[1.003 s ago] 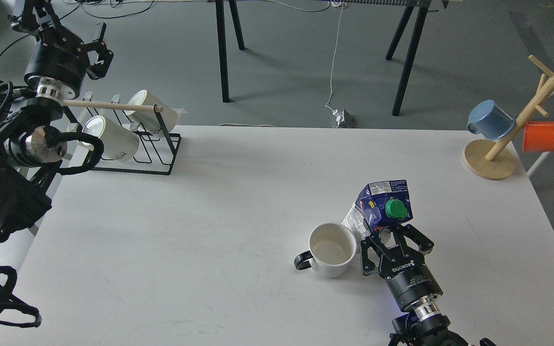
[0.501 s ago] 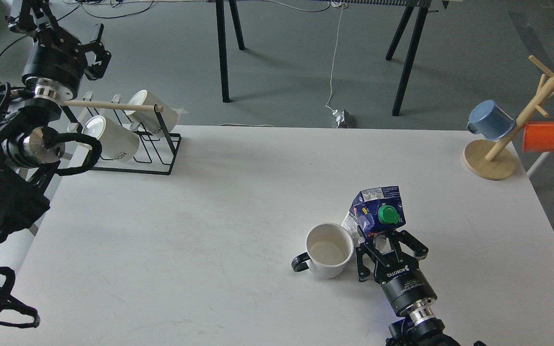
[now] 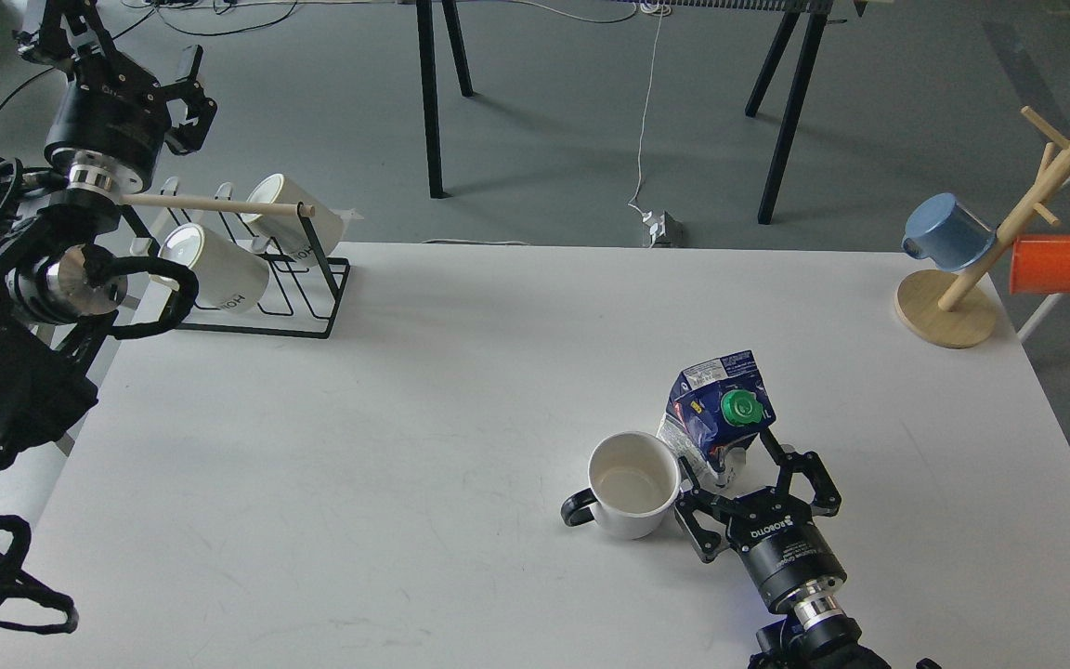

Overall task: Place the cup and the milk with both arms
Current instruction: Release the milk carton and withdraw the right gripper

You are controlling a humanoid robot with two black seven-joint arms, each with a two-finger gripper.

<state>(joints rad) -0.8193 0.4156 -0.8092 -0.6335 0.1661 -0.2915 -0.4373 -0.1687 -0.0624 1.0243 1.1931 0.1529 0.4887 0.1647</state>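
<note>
The blue milk carton [image 3: 713, 415] with a green cap stands on the white table [image 3: 405, 418], right of centre and leaning slightly. The white cup [image 3: 632, 483] with a black handle stands upright just left of it, touching or almost touching it. My right gripper [image 3: 732, 472] comes in from the bottom edge. Its fingers are spread wide on either side of the carton's base and no longer clamp it. My left gripper [image 3: 189, 91] is raised at the far left, above and behind the mug rack, open and empty.
A black wire rack [image 3: 293, 279] with two white mugs and a wooden dowel stands at the table's back left. A wooden mug tree [image 3: 948, 311] with a blue and an orange cup stands at the back right. Black table legs and cables lie beyond.
My right gripper has opened its fingers off the milk carton and drawn back a little. The carton and cup have shifted slightly left. My left arm has barely moved.
</note>
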